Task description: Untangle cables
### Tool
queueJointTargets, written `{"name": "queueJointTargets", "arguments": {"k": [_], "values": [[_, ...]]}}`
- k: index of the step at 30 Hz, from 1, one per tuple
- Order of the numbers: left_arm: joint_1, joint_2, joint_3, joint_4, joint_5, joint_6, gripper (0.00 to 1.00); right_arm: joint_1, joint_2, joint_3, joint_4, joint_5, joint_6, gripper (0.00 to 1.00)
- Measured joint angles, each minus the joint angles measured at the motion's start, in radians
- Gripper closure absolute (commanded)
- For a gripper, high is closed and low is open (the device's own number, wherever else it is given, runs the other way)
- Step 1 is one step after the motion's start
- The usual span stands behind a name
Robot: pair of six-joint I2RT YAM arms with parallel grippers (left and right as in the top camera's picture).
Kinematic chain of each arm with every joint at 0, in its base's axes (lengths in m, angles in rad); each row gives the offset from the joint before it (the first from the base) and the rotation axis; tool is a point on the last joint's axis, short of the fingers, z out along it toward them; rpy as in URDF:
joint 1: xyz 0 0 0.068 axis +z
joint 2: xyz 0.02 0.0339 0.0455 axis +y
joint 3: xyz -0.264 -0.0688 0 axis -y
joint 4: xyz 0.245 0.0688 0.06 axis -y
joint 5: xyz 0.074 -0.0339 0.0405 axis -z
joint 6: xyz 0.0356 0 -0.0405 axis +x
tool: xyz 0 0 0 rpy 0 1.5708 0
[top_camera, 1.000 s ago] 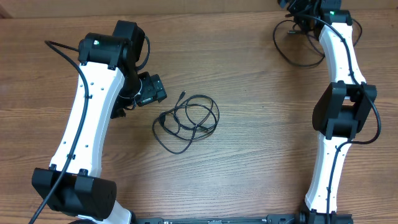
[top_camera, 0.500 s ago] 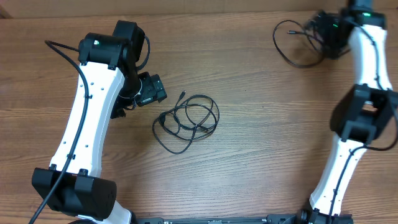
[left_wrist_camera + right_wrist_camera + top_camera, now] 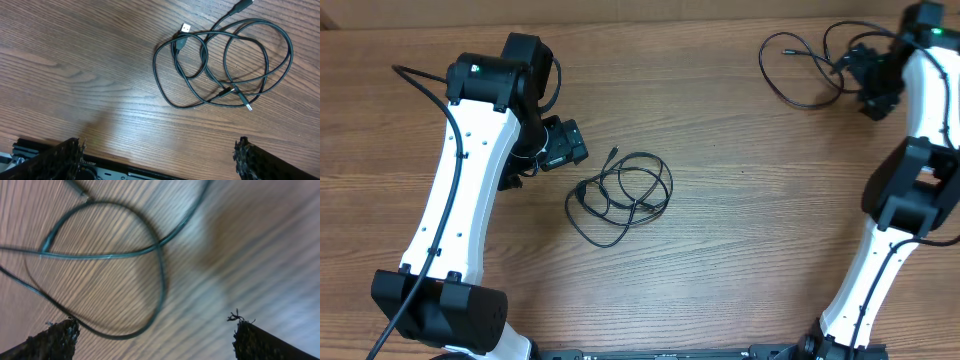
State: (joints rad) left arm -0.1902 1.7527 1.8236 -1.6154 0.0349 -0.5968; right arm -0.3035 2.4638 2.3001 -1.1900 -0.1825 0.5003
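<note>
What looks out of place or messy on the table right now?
The black cable bundle at the centre is looped over itself in a tangle, plug ends poking out, and one separate cable lies sprawled in the far right corner. Nothing looks spilled or damaged.

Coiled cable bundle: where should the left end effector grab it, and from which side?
Probably the plug-tipped tail jutting from the coiled cable bundle, descending from above: it lies flat, clear of the crossings.
</note>
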Motion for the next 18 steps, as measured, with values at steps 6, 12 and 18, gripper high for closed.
{"name": "queueJointTargets", "arguments": {"k": [6, 12, 18], "values": [[0.000, 0.000, 0.000, 0.000, 0.000, 0.000, 0.01, 0.073, -0.002, -0.121, 0.117, -0.001, 0.055, 0.16], [0.000, 0.000, 0.000, 0.000, 0.000, 0.000, 0.01, 0.077, -0.005, -0.195, 0.180, -0.001, 0.121, 0.17], [0.000, 0.000, 0.000, 0.000, 0.000, 0.000, 0.00, 0.070, -0.010, -0.222, 0.240, -0.001, 0.139, 0.48]]}}
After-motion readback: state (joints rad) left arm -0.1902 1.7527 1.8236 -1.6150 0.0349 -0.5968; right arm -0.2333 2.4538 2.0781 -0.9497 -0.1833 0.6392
